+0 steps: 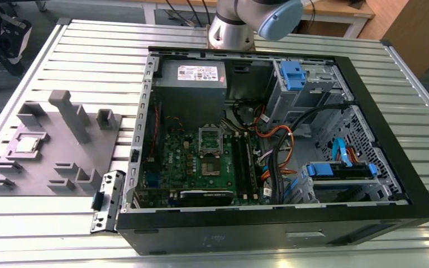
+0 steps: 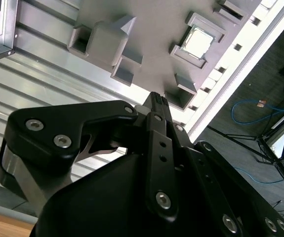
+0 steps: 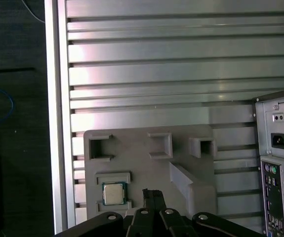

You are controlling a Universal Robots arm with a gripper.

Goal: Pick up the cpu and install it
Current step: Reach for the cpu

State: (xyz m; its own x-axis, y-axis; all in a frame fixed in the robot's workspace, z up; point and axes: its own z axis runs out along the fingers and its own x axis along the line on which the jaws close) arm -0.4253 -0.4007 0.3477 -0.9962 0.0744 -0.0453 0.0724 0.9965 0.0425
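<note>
The cpu (image 1: 27, 144) is a small silvery square chip lying flat in a recess of the grey fixture plate (image 1: 58, 162), at the exterior view's left, outside the computer case. Both wrist views look down on it from well above: the cpu (image 2: 199, 43) (image 3: 113, 193) sits in its framed pocket. My gripper (image 3: 152, 193) (image 2: 156, 98) hangs high over the plate, beside the chip and apart from it, its two narrow black fingers together with nothing between them. The green board (image 1: 199, 162) with its silver socket frame (image 1: 209, 138) lies inside the open case.
The open black computer case (image 1: 274, 218) holds a power supply (image 1: 192, 72), orange and black cables (image 1: 281, 139) and blue drive brackets (image 1: 292, 75). The arm (image 1: 252, 19) rises behind it. The slatted metal table (image 3: 156, 49) ends at an edge near the plate; the case's rear panel (image 3: 280, 163) stands close by.
</note>
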